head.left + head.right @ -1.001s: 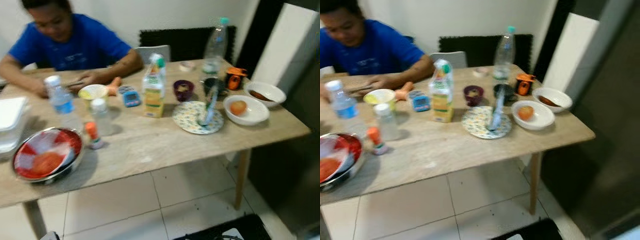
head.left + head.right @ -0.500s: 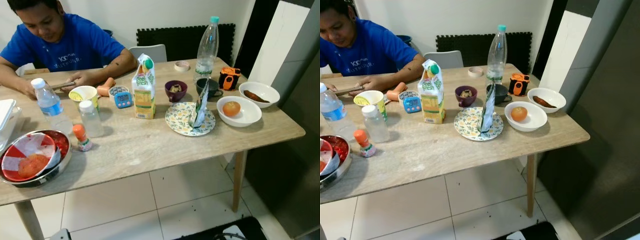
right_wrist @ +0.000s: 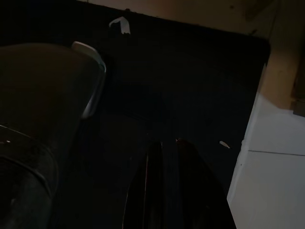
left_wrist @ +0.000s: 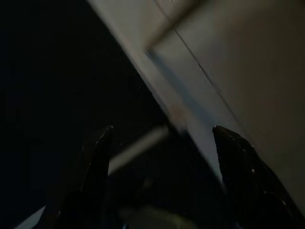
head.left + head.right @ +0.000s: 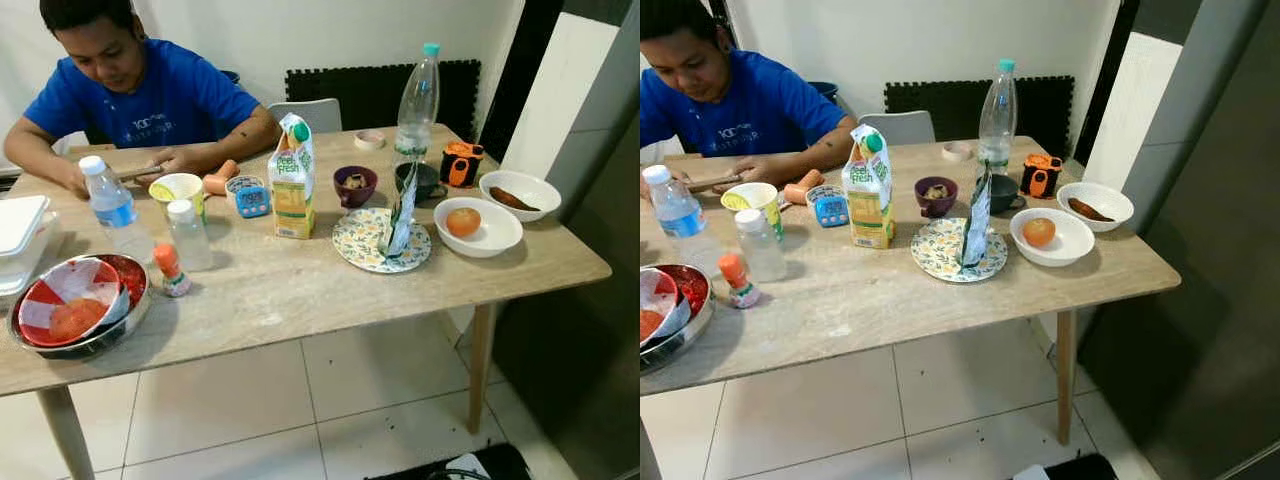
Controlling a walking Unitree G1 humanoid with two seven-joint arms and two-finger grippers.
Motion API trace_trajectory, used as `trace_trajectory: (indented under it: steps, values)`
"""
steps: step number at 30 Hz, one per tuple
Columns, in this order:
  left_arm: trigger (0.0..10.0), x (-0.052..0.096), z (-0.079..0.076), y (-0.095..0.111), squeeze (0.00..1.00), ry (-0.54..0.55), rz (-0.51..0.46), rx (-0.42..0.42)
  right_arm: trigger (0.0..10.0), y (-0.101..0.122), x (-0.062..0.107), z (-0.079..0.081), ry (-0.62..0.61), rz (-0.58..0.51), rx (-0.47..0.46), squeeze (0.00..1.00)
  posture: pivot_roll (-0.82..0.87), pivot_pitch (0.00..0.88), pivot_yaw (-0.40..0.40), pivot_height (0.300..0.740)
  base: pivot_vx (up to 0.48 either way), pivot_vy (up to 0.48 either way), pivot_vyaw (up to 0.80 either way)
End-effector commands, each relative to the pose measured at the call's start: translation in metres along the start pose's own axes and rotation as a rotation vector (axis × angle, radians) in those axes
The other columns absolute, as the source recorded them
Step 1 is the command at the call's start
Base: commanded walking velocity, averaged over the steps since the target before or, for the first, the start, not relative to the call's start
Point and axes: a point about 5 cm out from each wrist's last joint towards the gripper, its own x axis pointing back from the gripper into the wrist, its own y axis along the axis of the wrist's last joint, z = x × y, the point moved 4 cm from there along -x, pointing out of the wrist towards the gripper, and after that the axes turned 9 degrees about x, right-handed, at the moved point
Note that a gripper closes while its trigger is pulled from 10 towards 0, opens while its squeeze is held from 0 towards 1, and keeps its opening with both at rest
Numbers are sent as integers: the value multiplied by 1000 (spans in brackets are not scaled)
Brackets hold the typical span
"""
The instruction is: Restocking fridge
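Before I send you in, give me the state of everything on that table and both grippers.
juice carton: upright, cap on
tall clear bottle: upright, capped
small water bottle: upright, capped
floral plate: green pouch standing on it
white bowl: holds orange fruit
left gripper: open
right gripper: shut

The table is pale wood grain over white floor tiles. A person wears a blue shirt. The juice carton is yellow and green; the plate is cream with a small floral print. A clear bottle has a teal cap. One white bowl holds an orange fruit (possibly a tomato). The metal bowl is lined red and white.
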Motion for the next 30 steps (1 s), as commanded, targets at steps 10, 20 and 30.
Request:
trace_trajectory:
  steps: [10, 20, 30]
  values:
    - [10000, 6, 3, 165, 1000, 30, -483, 335, 10000, 4, 0, 0, 6, -11, 17, 0, 4, 14, -19, 740, 0, 0, 0]
    - [10000, 44, -67, 268, 1000, -254, -785, 420, 10000, 7, -1, 1, 10, -19, 16, 0, 1, 15, -21, 740, 0, 0, 0]
    - [10000, 80, -163, 290, 1000, -686, -856, 325, 10000, 4, 0, -1, 8, -11, 23, 0, -2, 26, -26, 740, 0, 0, 0]
